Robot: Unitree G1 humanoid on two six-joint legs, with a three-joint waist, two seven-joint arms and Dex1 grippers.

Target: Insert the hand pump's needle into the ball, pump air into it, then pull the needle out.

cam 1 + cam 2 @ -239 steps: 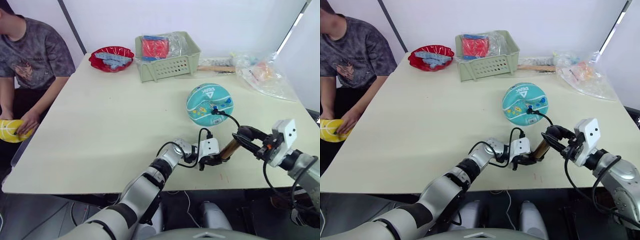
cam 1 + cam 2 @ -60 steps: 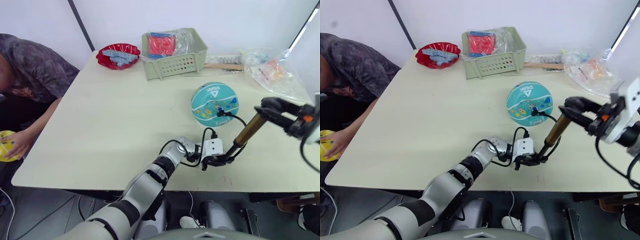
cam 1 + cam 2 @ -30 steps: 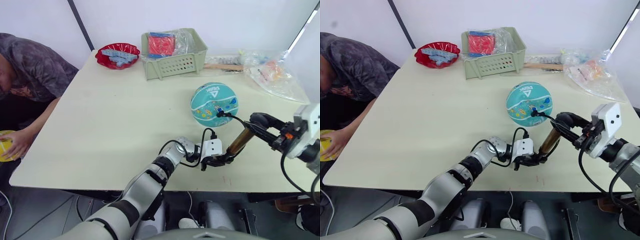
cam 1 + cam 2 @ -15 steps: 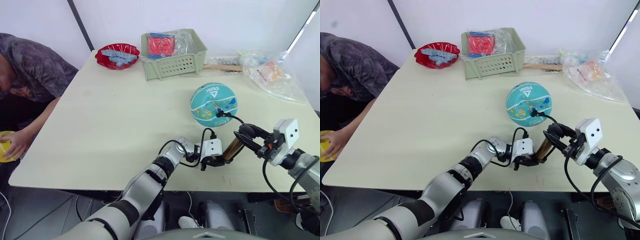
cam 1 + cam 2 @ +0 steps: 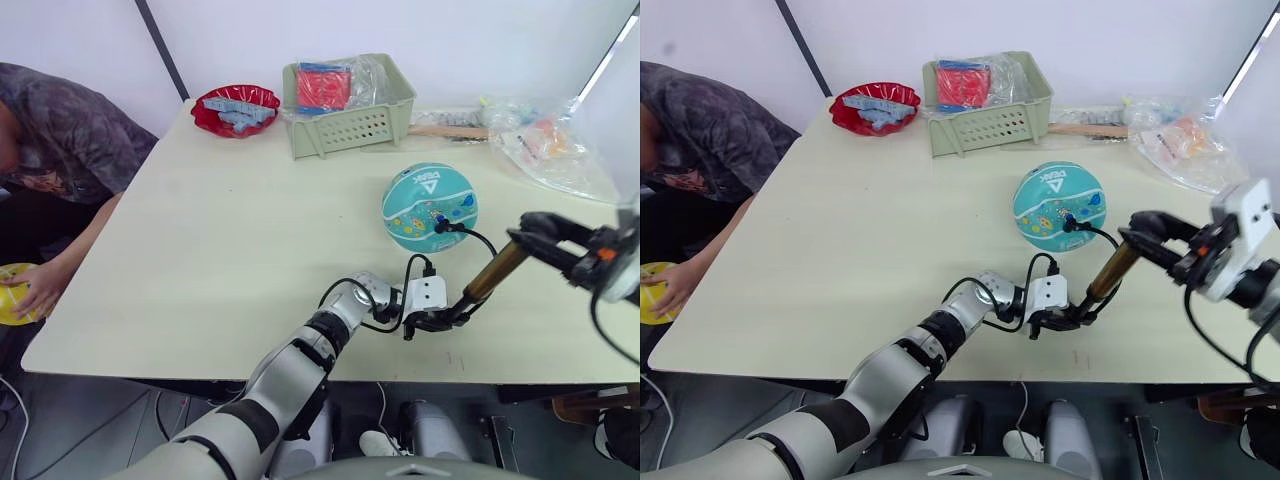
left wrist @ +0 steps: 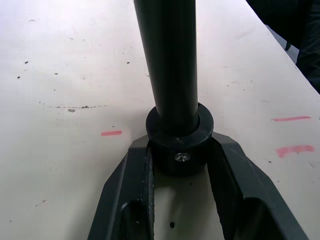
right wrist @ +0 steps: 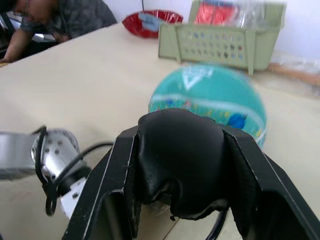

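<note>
Nearest the front edge of the worktop (image 5: 200, 250), the left gripper (image 5: 437, 320) had its fingers (image 6: 125, 200) closed on the black base cap of the hand pump (image 5: 487, 278), pinning it low against the surface. The pump's gold tube slanted up and to the right, where the right gripper (image 5: 537, 232) had its fingers (image 7: 107, 180) clamped around the black handle. A thin black hose (image 5: 478, 240) curved from the pump to the ball (image 5: 429, 207), which sat just behind; the needle's fitting (image 5: 440, 226) touched the ball's front, the pin itself too small to make out. Farther back stood a green basket (image 5: 350, 125), a red bowl (image 5: 237, 106) and plastic bags (image 5: 545, 145). A person (image 5: 55, 130) leaned at the left edge.
</note>
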